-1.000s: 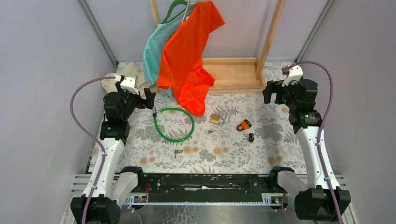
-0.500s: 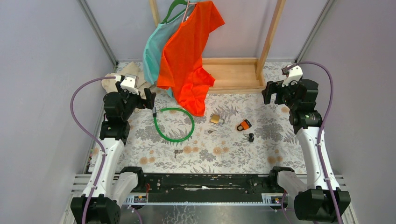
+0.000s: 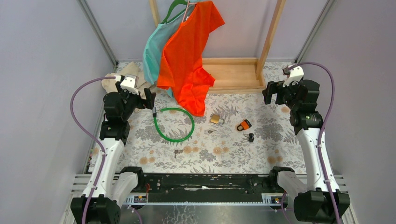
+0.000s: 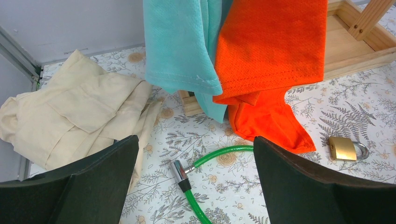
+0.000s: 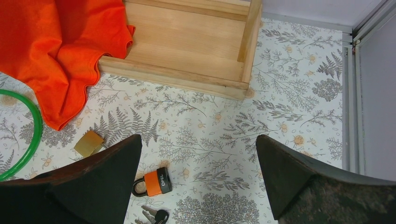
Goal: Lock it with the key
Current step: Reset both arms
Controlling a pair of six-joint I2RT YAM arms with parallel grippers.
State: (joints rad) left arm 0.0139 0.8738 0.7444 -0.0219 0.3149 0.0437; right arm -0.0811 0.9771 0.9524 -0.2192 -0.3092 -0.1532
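Observation:
The orange thing is a small padlock (image 3: 243,125) with a black shackle, marked OPEL, lying flat in the right wrist view (image 5: 154,182). A black-headed key bunch (image 3: 250,137) lies just in front of it (image 5: 156,215). A brass padlock (image 3: 215,119) lies to their left (image 5: 88,143) (image 4: 343,148). A green cable lock (image 3: 174,124) forms a loop, its metal end (image 4: 179,171) below my left gripper (image 4: 194,140). My left gripper (image 3: 150,99) and right gripper (image 3: 267,92) are both open, empty and raised above the table. My right gripper (image 5: 198,137) is behind and right of the orange padlock.
Orange (image 3: 187,51) and teal (image 3: 154,51) shirts hang from a wooden rack whose base (image 3: 233,74) stands at the back. A beige cloth (image 4: 70,116) lies at the back left. Tiny bare keys lie at mid-table (image 3: 211,131) and nearer the front (image 3: 176,152).
The right arm has shifted very slightly. Nothing on the table has moved.

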